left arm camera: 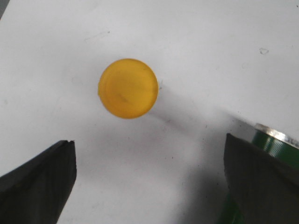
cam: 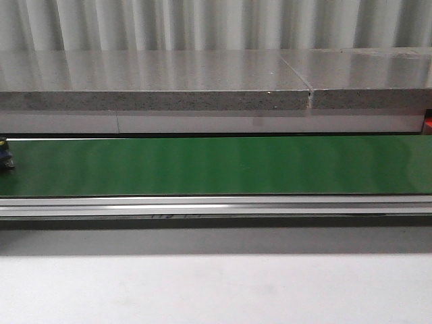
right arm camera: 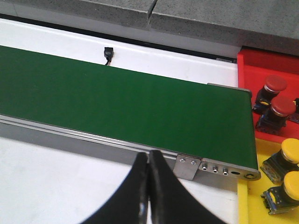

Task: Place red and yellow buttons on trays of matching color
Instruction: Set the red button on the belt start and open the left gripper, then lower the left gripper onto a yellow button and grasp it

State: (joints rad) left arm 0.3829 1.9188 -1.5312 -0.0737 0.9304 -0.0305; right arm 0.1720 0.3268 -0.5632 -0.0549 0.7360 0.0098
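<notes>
A yellow button (left arm camera: 128, 87) shows its round cap from above on the white table, ahead of my left gripper (left arm camera: 148, 144). That gripper is open, its black fingers (left arm camera: 39, 182) spread wide with only bare table between them. My right gripper (right arm camera: 148, 158) is shut with nothing in it, over the table's white surface before the belt's right end. A red tray (right arm camera: 268, 60) holds two red buttons (right arm camera: 275, 84). A yellow tray (right arm camera: 250, 205) beside it holds two yellow buttons (right arm camera: 292, 150). Neither gripper appears in the front view.
A green conveyor belt (cam: 216, 165) with a metal rail (cam: 216, 206) crosses the table, its right end (right arm camera: 233, 170) next to the trays. A button's dark base with a yellow mark shows at the belt's far left. A grey stone shelf (cam: 155, 98) runs behind.
</notes>
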